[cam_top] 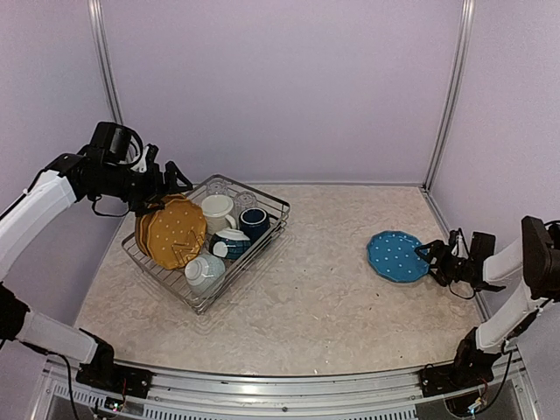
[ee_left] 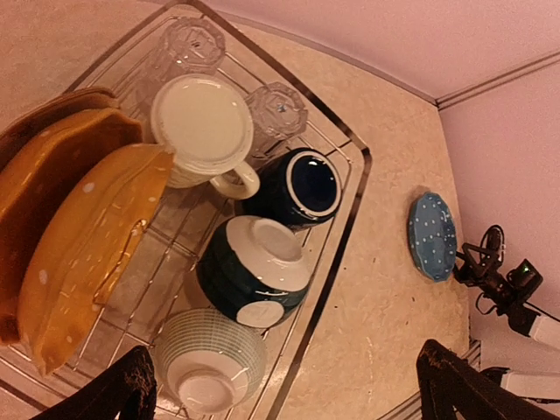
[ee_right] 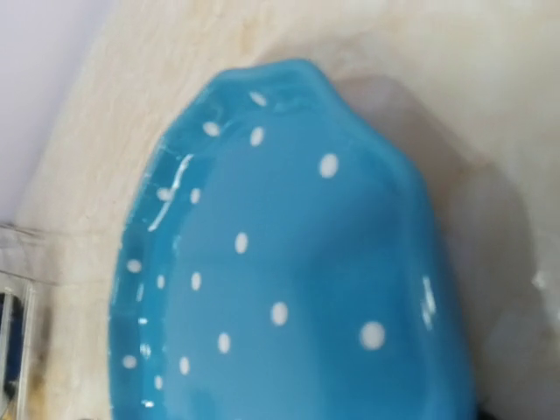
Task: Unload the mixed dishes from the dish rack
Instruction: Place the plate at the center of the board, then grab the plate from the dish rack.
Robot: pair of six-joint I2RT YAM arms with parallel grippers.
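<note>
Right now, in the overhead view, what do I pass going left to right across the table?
yellow plates → cream mug → navy mug → blue plate → right gripper

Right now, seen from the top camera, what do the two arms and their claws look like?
Both the left arm and the right arm have white rounded links joined by black joints. Each ends in a black two-finger claw: the left claw and the right claw. Thin black cables loop near the wrists. No markings can be read.
</note>
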